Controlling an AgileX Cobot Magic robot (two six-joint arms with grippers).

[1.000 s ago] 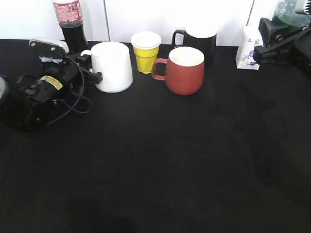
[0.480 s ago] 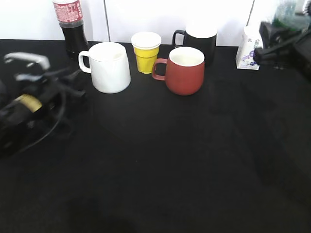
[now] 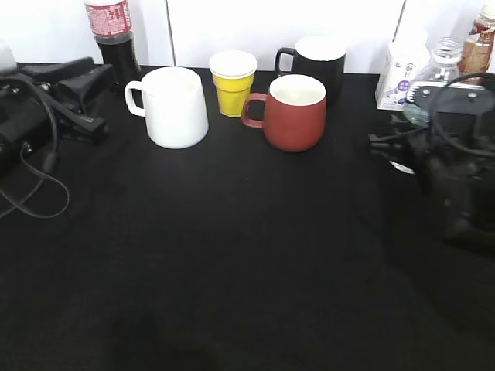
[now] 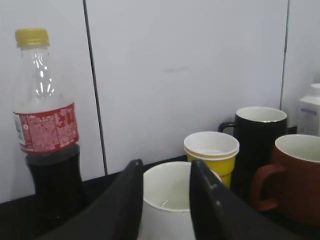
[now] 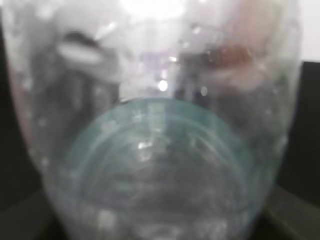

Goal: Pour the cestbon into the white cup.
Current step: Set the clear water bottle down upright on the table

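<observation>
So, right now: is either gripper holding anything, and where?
Left gripper: nothing. The cestbon sits against the right gripper; any hold is hidden.

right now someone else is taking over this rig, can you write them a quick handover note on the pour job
Left gripper: jaws open, nothing between them, hanging just short of the white cup, which shows between the jaws in the left wrist view.
Right gripper: the water bottle fills the right wrist view and its jaws are out of sight, so I cannot tell whether it has a grip. The bottle stands upright, cap off, at the right rear of the table.
White cup sits left rear, upright, beside the yellow cup and red mug.
Done: the cap is off and the right arm is at the bottle.
Left: open the right gripper, back away from the bottle.
</observation>
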